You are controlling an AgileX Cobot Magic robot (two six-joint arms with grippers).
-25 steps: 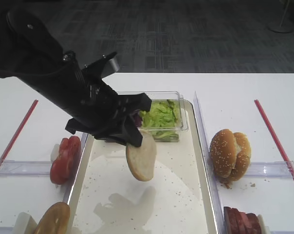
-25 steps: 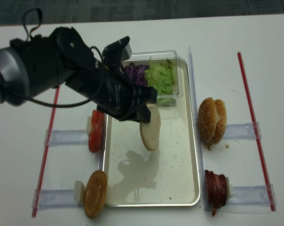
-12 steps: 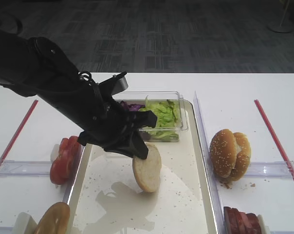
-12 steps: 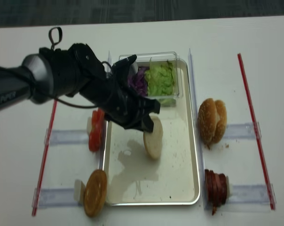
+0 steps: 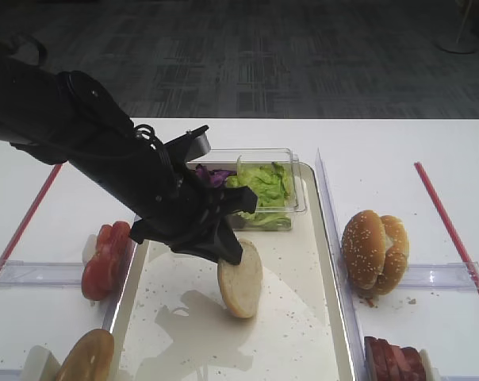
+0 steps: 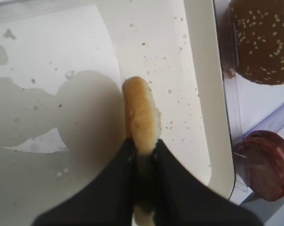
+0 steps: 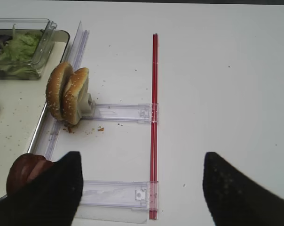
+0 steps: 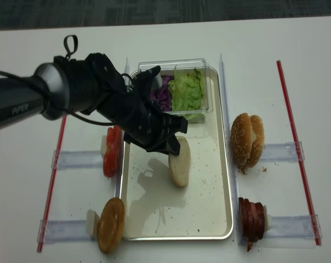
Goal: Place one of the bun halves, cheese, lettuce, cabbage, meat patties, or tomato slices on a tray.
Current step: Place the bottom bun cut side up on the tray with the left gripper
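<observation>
step: placing bun half (image 5: pixel 239 279) on tray (image 5: pixel 325 262)
left end effector (image 6: pixel 143 153): clamped on bun, held on edge
next: lower, release flat

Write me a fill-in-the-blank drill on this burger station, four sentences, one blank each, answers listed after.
1. The left gripper is shut on the edge of a plain ____ half.
2. That half hangs on edge above the cream ____.
3. In the clear tub, the purple cabbage lies beside the green ____.
4. The sesame-seeded bun stands to the ____ of the tray in the exterior views.

Missing words: bun; tray; lettuce; right
</observation>
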